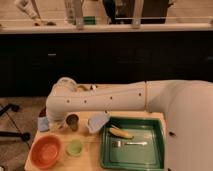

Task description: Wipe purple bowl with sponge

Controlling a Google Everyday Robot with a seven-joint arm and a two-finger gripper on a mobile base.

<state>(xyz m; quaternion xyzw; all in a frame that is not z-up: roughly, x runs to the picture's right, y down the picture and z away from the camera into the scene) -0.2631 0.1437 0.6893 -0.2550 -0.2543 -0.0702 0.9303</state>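
Camera view: gripper at sponge, long axis unclear

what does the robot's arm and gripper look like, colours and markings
The arm is a thick cream-white tube with small dark dots along its side and a rounded elbow. It joins a white body on the right. No cables show. The gripper, at the arm's lower end over the wooden table, is mostly hidden behind the white wrist.
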